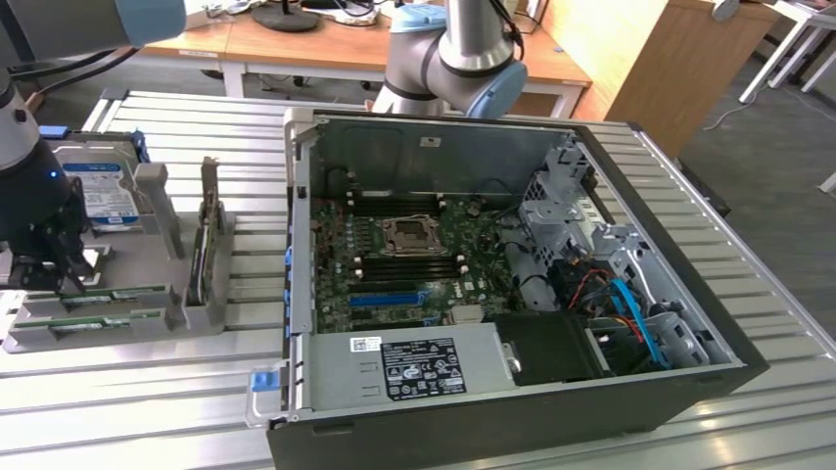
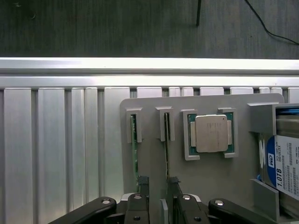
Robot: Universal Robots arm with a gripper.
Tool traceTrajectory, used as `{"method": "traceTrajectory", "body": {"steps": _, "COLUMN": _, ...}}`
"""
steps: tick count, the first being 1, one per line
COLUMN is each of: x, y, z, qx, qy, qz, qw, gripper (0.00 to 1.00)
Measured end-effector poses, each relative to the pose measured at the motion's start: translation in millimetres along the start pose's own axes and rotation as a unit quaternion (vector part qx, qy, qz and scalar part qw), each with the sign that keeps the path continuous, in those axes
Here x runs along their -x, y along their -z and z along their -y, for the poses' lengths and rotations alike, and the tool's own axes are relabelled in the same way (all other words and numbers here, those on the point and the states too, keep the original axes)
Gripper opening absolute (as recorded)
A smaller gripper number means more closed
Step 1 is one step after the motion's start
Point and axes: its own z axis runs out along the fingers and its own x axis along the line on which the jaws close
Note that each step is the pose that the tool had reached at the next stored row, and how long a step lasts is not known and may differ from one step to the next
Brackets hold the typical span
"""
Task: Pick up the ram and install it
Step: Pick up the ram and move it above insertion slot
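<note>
Two green ram sticks stand on edge in slots of a grey holder tray [image 1: 196, 313] at the exterior view's left. One ram stick [image 1: 116, 294] lies nearer the tray's middle, the other ram stick [image 1: 89, 322] by its front edge. My gripper [image 1: 50, 266] hangs over the tray's end, just above them. In the wrist view the gripper [image 2: 158, 183] is open, with its fingertips [image 2: 143, 182] low over the tray. One ram stick [image 2: 166, 145] runs in between them, close to one finger. The other ram stick [image 2: 134, 151] passes just outside. Nothing is held.
The tray also carries a square silver CPU [image 2: 211, 134], a hard drive [image 1: 102, 191] and an upright expansion card [image 1: 207, 235]. The open PC case [image 1: 679, 392] fills the middle of the slatted table, its motherboard [image 1: 392, 264] exposed, with cables and drive cages at the exterior view's right.
</note>
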Motion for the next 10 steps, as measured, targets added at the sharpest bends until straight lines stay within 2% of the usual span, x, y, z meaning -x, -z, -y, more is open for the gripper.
{"method": "traceTrajectory", "body": {"steps": 10, "x": -8.1, "y": 0.4, "z": 0.3, "qx": 0.0000, "qy": 0.000, "qz": 0.0000, "qw": 1.0000, "gripper": 0.30}}
